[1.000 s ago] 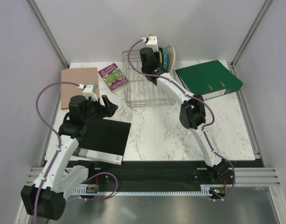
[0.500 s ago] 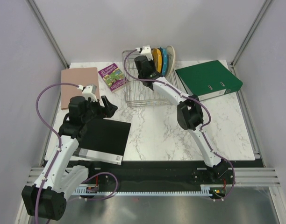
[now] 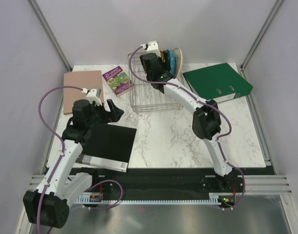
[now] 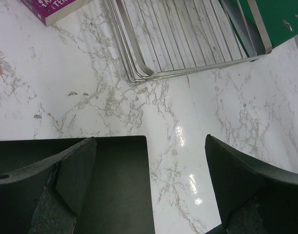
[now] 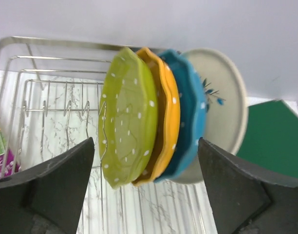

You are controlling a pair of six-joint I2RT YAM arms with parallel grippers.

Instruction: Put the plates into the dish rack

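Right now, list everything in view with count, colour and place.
dish rack: one, silver wire, far centre
green plate: one, white-dotted, upright in rack, leftmost
orange plate: one, white-dotted, beside it
blue plate: one, white-dotted, third
cream plate: one, leaf sprig, rightmost
binder: one, green, far right
book: one, purple, left of rack
board: one, tan, far left
folder: one, black, near left
table: one, white marble
left end effector: one, black, open, above folder's edge
right end effector: one, black, open, facing plates
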